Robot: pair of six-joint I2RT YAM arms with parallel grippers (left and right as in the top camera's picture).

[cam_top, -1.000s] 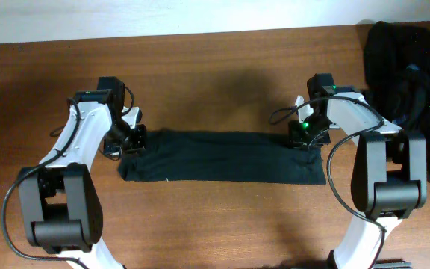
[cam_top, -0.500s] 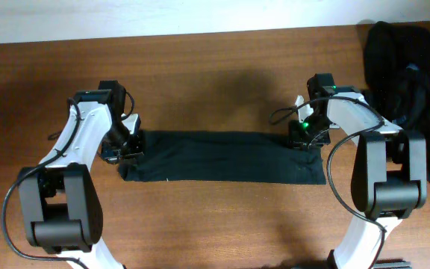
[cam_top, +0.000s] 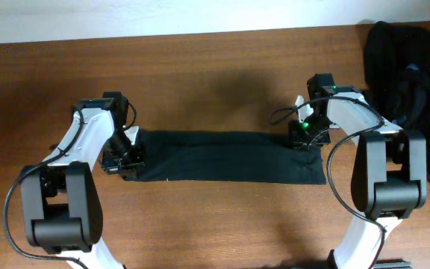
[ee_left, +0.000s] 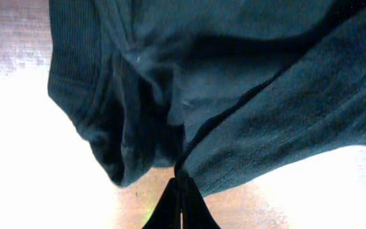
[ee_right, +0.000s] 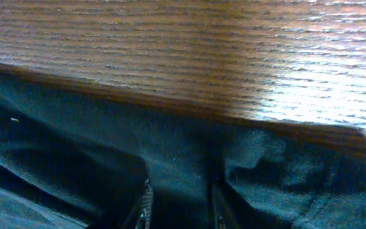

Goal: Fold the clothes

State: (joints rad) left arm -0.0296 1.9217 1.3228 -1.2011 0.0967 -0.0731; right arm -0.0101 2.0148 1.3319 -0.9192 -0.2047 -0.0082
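Currently your long black soft-fabric garment [cam_top: 226,157] lies flat on the brown wooden table [cam_top: 200,67], folded into a narrow strip that runs from one arm to the other across the middle of the overhead view.

Your left gripper [cam_top: 122,158] sits on the strip's left end. In the left wrist view its fingertips [ee_left: 170,213] are pressed together into a single point with no gap. They meet right on a stitched hem, and the cloth bunches into folds that gather toward them, so this reads as a pinch on the garment's edge. Bare tabletop shows pale and glaring on either side of that bunched end.

Your right gripper [cam_top: 307,136] is at the strip's far right corner, on the edge away from the arm bases. In the right wrist view its two fingers [ee_right: 146,207] stand apart, with dark fabric visible in the gap and all around them. Nothing is clamped there. Whether the tips press on the cloth or only hover over it, you cannot tell from these views. The garment's edge runs just beyond the fingers, with wood grain past it.

Well apart from the strip, a heap of black clothes [cam_top: 402,67] rests at the table's far right corner, beside your right arm.
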